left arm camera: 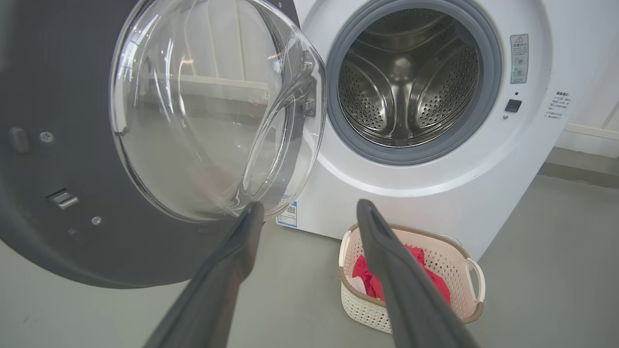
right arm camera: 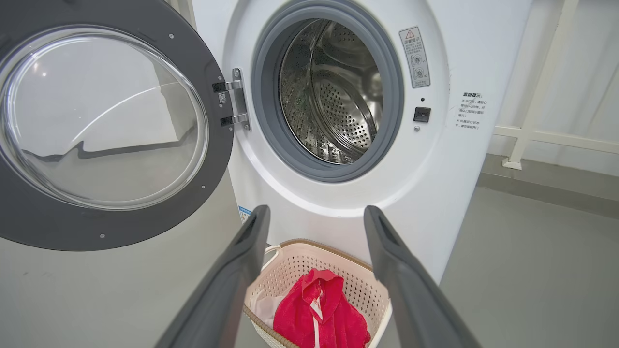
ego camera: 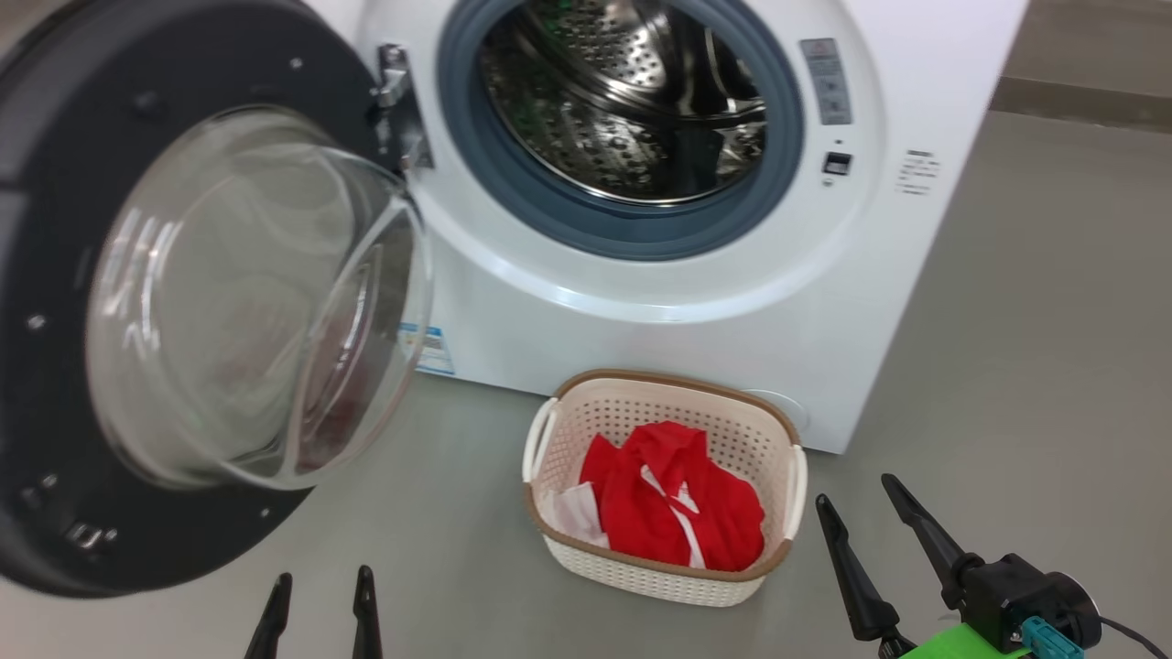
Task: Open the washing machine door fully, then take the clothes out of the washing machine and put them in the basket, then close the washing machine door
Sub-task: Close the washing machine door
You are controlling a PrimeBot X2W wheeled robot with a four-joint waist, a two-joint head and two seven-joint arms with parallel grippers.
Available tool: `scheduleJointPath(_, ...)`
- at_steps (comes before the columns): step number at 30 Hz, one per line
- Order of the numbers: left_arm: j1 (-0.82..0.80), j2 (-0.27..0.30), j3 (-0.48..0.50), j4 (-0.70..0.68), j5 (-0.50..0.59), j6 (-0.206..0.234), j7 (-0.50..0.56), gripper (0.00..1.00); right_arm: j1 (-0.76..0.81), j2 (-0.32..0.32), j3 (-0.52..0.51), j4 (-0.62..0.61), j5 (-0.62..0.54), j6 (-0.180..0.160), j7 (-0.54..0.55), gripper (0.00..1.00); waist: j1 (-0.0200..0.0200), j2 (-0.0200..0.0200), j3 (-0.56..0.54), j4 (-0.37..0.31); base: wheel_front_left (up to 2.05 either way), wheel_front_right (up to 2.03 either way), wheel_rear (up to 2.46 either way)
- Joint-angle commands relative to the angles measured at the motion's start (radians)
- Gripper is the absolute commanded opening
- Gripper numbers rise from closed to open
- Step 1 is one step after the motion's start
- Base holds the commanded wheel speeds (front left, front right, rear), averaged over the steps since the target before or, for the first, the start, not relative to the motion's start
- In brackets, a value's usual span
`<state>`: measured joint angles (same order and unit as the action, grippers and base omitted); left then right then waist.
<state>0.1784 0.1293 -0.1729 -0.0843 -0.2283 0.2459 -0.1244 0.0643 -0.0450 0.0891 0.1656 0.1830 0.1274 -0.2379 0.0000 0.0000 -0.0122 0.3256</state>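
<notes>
Both spread and empty, the left end effector (ego camera: 323,586) and right end effector (ego camera: 854,491) flank one basket (ego camera: 641,377) ahead holding red clothes (ego camera: 678,513); one washing machine door (ego camera: 55,183) hangs open beyond the left.

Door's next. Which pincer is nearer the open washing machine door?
The left pincer, showing just below the black rim of the washing machine door in the head view. The right pincer stands beyond the basket, away from the door. Both are open.
</notes>
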Motion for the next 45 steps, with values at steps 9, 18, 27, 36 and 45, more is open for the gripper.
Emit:
scheduleJointPath(9,-0.030,0.010,0.033,-0.031,-0.020,0.002,-0.005,1.00,-0.017,-0.005,0.027,-0.022,0.009,0.003,-0.005,1.00,0.0000,0.0000,0.000,0.096,0.00,0.00,0.00)
scheduleJointPath(18,-0.035,0.013,0.032,-0.025,-0.026,0.004,-0.010,1.00,-0.020,-0.005,0.026,-0.009,0.009,0.003,-0.007,1.00,0.0000,0.0000,0.001,0.106,0.00,0.00,0.00)
scheduleJointPath(27,-0.039,0.015,0.025,-0.017,-0.035,0.001,-0.015,0.00,-0.021,-0.005,0.025,-0.003,0.005,0.003,-0.009,1.00,0.0000,0.0000,-0.002,0.112,0.00,0.00,0.00)
scheduleJointPath(36,-0.044,0.000,0.049,-0.035,-0.119,-0.042,-0.060,0.00,-0.023,-0.005,0.023,-0.001,0.005,0.003,-0.010,1.00,0.0000,0.0000,-0.005,0.121,0.00,0.00,0.00)
scheduleJointPath(45,-0.079,-0.069,0.215,-0.147,-0.599,-0.199,-0.116,0.00,-0.021,-0.005,0.020,-0.009,0.000,0.003,-0.007,1.00,0.0000,0.0000,-0.004,0.131,0.00,0.00,0.00)
